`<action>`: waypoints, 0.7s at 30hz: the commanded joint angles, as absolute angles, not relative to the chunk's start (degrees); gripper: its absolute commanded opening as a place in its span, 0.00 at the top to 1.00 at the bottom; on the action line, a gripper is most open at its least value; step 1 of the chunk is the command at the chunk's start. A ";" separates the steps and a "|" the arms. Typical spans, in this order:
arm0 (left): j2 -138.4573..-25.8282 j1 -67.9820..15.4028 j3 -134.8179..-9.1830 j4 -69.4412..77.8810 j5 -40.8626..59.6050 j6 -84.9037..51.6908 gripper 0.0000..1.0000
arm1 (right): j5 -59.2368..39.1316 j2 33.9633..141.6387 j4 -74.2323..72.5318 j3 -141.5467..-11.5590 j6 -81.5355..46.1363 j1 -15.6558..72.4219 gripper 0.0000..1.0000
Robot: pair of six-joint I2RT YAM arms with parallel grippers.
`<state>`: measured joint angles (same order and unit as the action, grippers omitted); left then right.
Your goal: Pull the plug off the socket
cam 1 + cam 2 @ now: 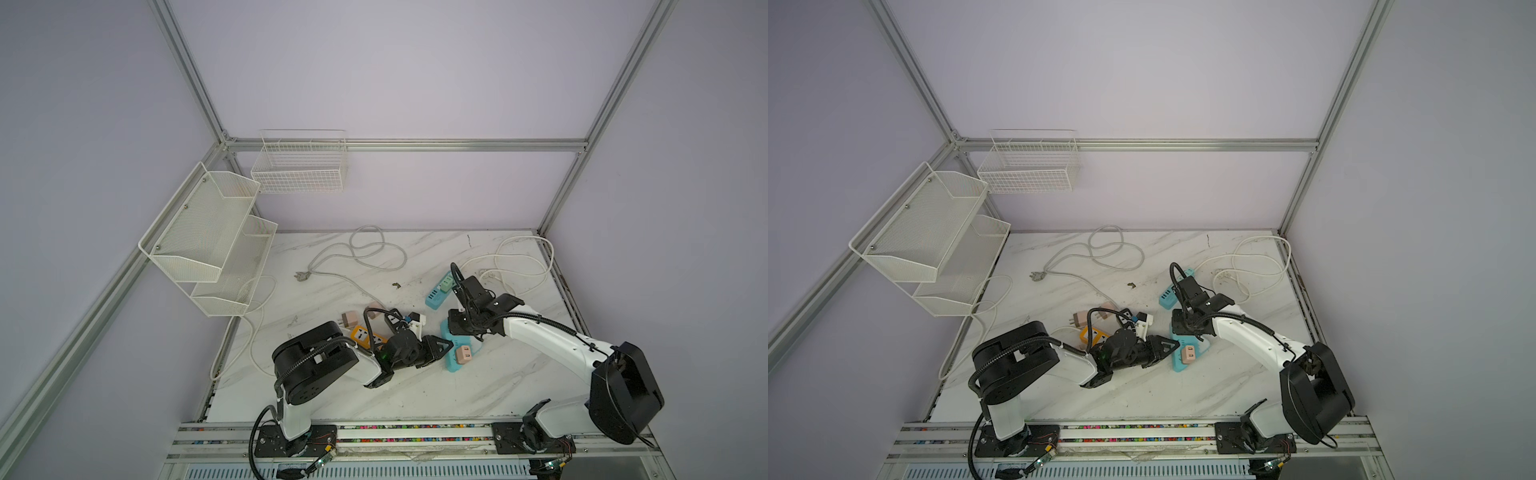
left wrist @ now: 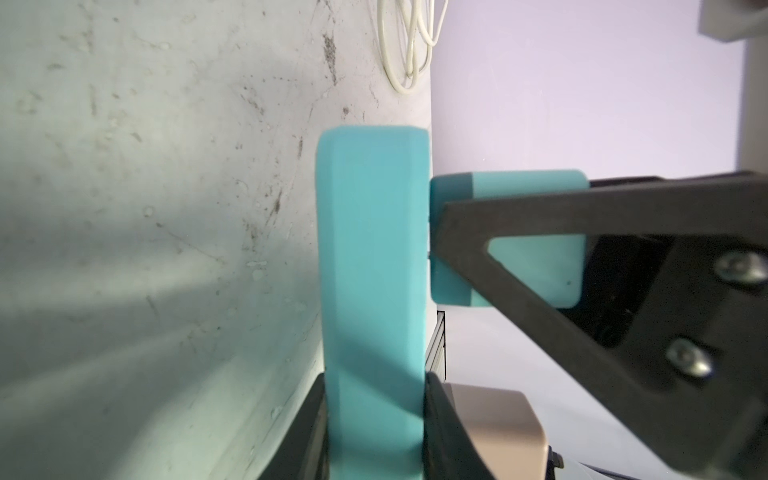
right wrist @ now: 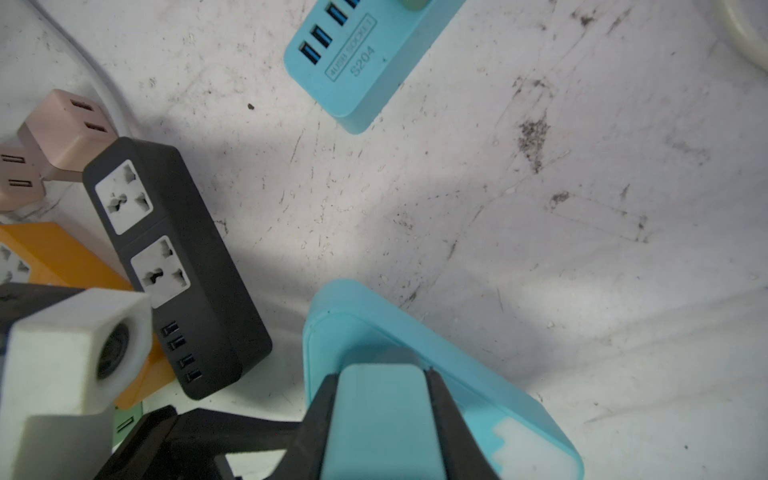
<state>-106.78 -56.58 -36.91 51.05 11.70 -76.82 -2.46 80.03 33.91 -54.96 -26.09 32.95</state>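
Observation:
A teal socket strip (image 1: 453, 365) (image 2: 374, 249) lies mid-table in both top views. My left gripper (image 1: 448, 347) (image 2: 374, 419) is shut on the strip, one finger on each flat side. A teal plug (image 2: 536, 266) (image 3: 382, 415) sits against the strip's face. My right gripper (image 1: 457, 330) (image 3: 382, 386) comes down from above and is shut on this plug; in both top views the gripper hides it. A pink plug (image 1: 463, 354) (image 2: 494, 424) is also seated in the same strip, nearer the left gripper.
A second teal strip (image 1: 438, 296) (image 3: 357, 62) lies behind. A black strip (image 3: 174, 266), an orange strip (image 1: 360, 336) and pink adaptors (image 3: 66, 129) crowd the left. White cables (image 1: 519, 266) loop at the back. Wire baskets (image 1: 208, 241) hang on the left wall.

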 commanded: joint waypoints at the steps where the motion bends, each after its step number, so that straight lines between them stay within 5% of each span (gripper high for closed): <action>1: -108.48 -57.03 -35.37 46.59 14.76 -75.76 1.00 | -3.40 76.15 27.96 -55.46 -25.65 30.66 1.00; 9: -108.98 -57.04 -35.27 47.09 14.68 -76.04 1.00 | 0.99 80.67 28.78 -57.55 -26.81 36.68 1.00; 21: -109.60 -57.07 -35.42 47.10 15.19 -76.33 1.00 | 0.07 79.99 27.82 -55.90 -26.68 32.67 1.00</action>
